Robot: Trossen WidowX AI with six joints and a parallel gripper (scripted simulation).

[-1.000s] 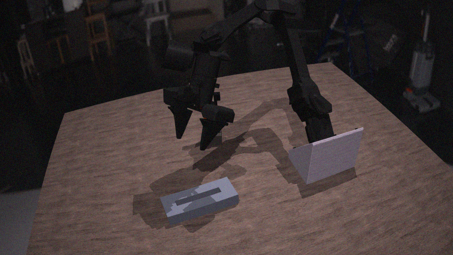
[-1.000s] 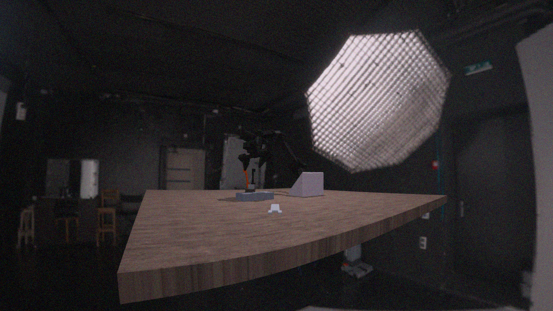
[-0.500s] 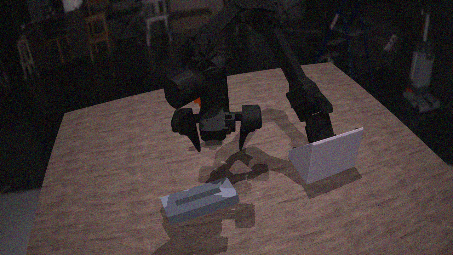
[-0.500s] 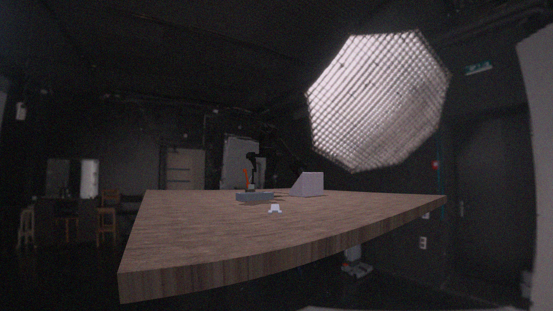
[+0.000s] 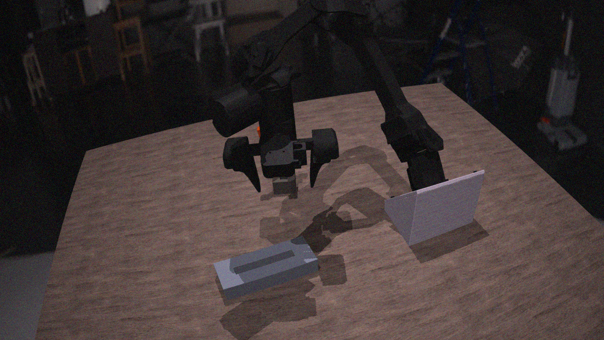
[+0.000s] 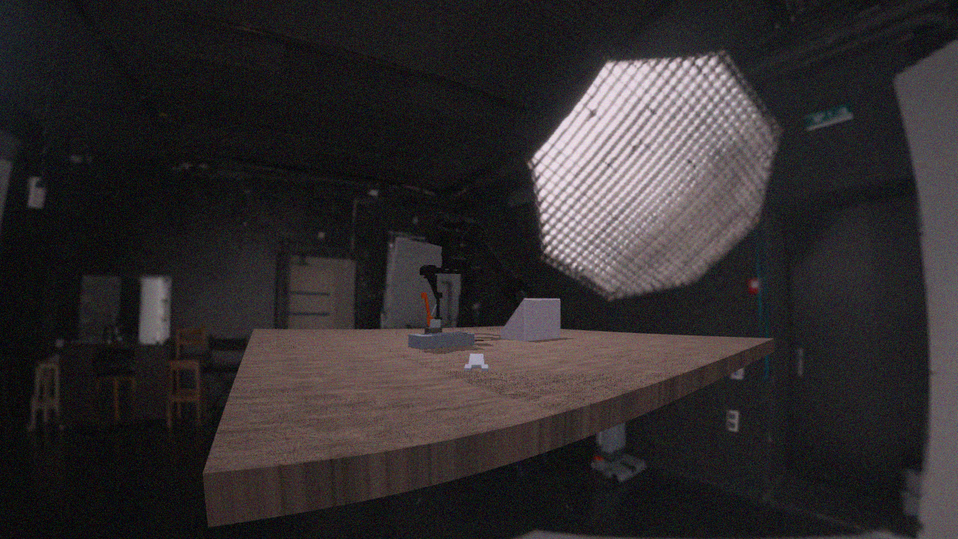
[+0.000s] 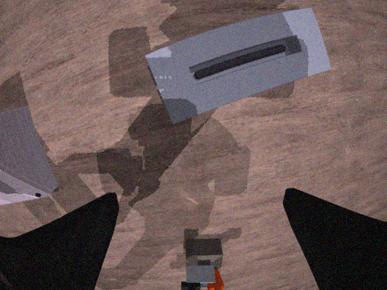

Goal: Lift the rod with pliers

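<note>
My gripper (image 5: 285, 189) (image 7: 203, 201) is open and empty, pointing down above the table. The locking pliers stand in the grey holster (image 5: 284, 188) (image 6: 433, 330) (image 7: 203, 246). Their orange handle (image 5: 258, 132) (image 6: 426, 309) (image 7: 218, 281) is mostly hidden behind the gripper in the top view and cut off at the bottom edge of the wrist view. The holster shows low between the fingers in the wrist view. The blue-grey channel block (image 5: 270, 280) (image 6: 441, 341) (image 7: 242, 84) lies in front of the gripper. The dark rod (image 7: 242, 61) lies in its slot.
A pale wedge-shaped box (image 5: 445, 211) (image 6: 541, 320) (image 7: 24, 149) stands by the arm's base, to the right in the top view. A small white piece (image 6: 476, 360) lies on the wooden table (image 5: 147, 219) (image 6: 321, 402) in the exterior view.
</note>
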